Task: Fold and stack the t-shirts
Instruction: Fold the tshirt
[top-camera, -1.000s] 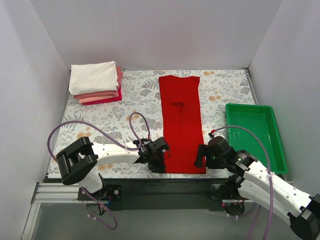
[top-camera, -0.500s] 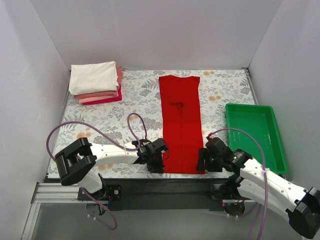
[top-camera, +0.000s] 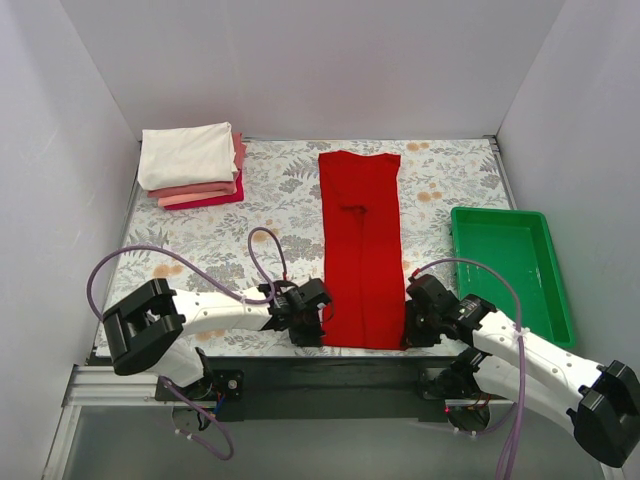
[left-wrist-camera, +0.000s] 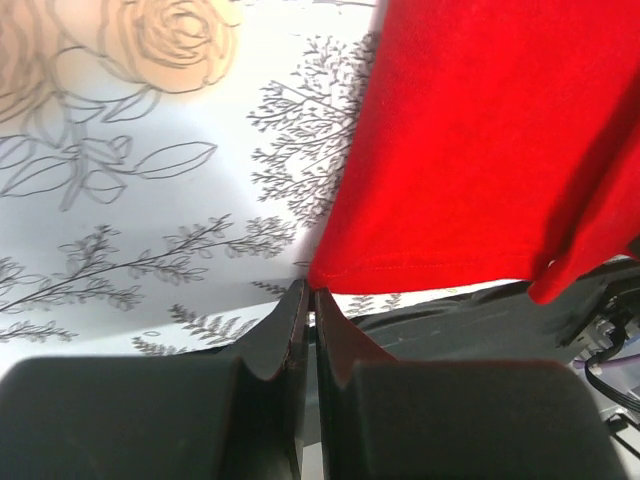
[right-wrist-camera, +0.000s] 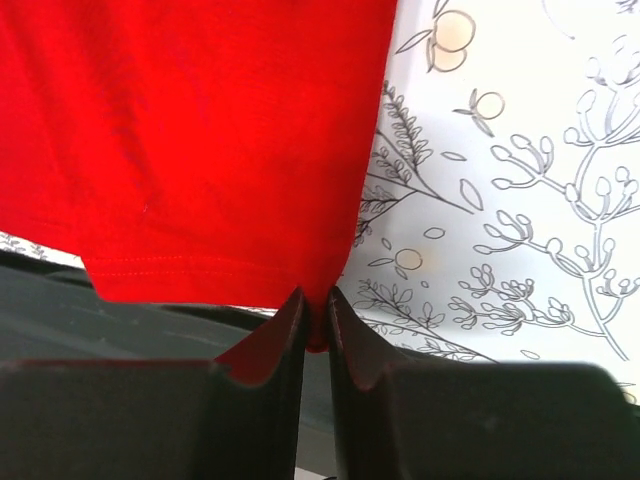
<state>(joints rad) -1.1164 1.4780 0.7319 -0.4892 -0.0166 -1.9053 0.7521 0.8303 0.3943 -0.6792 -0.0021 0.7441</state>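
Observation:
A bright red t-shirt (top-camera: 362, 250) lies folded into a long strip down the middle of the table, collar end far, hem at the near edge. My left gripper (top-camera: 318, 322) is shut on the hem's near-left corner (left-wrist-camera: 325, 272). My right gripper (top-camera: 408, 322) is closing on the near-right corner (right-wrist-camera: 318, 305), with red cloth between its fingers. At the far left corner sits a stack of folded t-shirts (top-camera: 192, 165), white on top of salmon pink and crimson.
A green plastic tray (top-camera: 512, 272) stands at the right side of the floral tablecloth (top-camera: 220, 240). White walls close the table in on three sides. The near table edge and a dark metal rail run just below both grippers.
The right gripper has moved in to the shirt's near-right corner and is closing on it. The left gripper closed a little further on the near-left corner and barely moved.

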